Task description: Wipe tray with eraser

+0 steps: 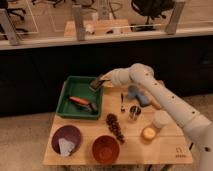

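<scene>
The green tray [74, 90] sits at the table's back left. An orange-red tool with a dark end [81, 102] lies on its floor. My gripper [97, 83] reaches in from the right over the tray's far right corner. It is shut on a small dark block, the eraser [94, 86]. The eraser is over the tray's right rim, tilted. I cannot tell whether it touches the tray.
Blue-grey pads [138, 95] lie right of the tray, with a dark utensil [122, 102] and a metal cup [134, 111] nearby. Grapes [115, 126], a white cup [161, 119] and a yellow-filled cup [148, 133] stand further forward. A maroon plate [66, 139] and brown bowl [106, 148] are in front.
</scene>
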You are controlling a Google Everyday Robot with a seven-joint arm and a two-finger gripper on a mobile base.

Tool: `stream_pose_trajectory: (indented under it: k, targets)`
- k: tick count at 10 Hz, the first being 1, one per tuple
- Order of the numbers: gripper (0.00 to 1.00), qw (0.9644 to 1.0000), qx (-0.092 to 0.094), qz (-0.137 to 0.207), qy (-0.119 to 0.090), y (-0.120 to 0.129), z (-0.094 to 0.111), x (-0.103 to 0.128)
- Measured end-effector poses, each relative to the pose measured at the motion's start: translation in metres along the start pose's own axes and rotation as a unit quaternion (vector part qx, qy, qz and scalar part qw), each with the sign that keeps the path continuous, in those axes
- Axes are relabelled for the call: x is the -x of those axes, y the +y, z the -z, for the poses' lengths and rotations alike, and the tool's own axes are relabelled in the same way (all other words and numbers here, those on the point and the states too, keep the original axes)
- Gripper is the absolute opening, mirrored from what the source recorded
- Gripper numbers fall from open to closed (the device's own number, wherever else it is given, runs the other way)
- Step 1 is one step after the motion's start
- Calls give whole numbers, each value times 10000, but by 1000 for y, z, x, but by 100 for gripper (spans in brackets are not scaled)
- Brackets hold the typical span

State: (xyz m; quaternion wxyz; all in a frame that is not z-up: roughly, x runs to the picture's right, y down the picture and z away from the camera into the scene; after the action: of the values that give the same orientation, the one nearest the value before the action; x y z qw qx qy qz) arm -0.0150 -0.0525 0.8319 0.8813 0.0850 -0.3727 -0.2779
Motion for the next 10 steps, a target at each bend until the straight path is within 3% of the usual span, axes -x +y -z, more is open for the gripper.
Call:
stream_pose_trajectory:
  k: [1,5,10]
  targets:
    - [15,9998,37,179,-32,-7,-16,15]
    - [15,9985,249,493,-65,-7,-44,40]
    - [15,9966,604,553,120,6,-80,45]
